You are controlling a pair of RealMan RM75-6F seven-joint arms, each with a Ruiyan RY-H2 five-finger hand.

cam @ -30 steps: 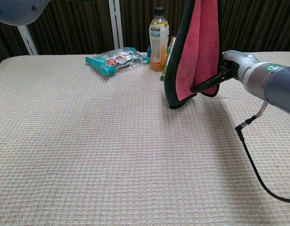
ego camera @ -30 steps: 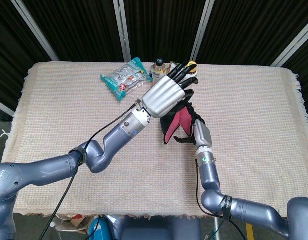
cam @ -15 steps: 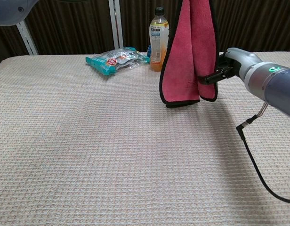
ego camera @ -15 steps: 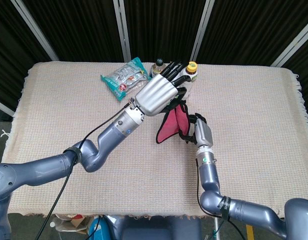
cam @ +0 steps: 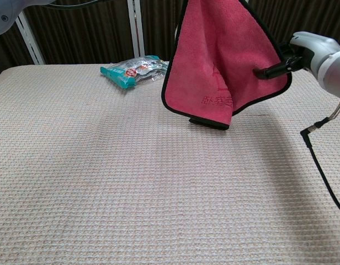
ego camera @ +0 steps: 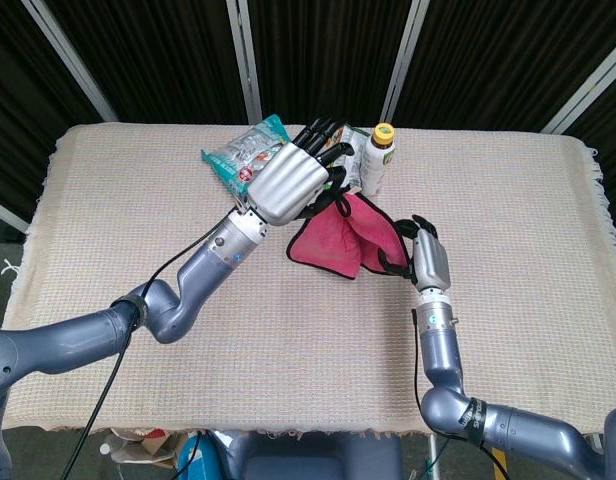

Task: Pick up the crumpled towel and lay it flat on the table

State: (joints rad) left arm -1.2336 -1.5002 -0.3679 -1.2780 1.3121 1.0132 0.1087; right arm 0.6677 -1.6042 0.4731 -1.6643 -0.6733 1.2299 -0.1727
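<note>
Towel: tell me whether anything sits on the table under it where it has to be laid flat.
Nothing visible does. The towel hangs above the table, held by the left hand and the right hand's fingers. The cloth below and in front of it is bare; the snack packet and bottle stand farther back.

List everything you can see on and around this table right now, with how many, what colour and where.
towel: one, pink with black edging, held up above the table between both hands, partly spread
snack packet: one, teal and clear, far side of the table, left of the towel
bottle: one, white with yellow cap, far edge of the table behind the towel
table cover: one, beige woven cloth over the whole table
curtain: black, behind the table, with grey poles
left hand: silver with black fingers, holds the towel's upper left part
right hand: silver, grips the towel's right edge
</note>
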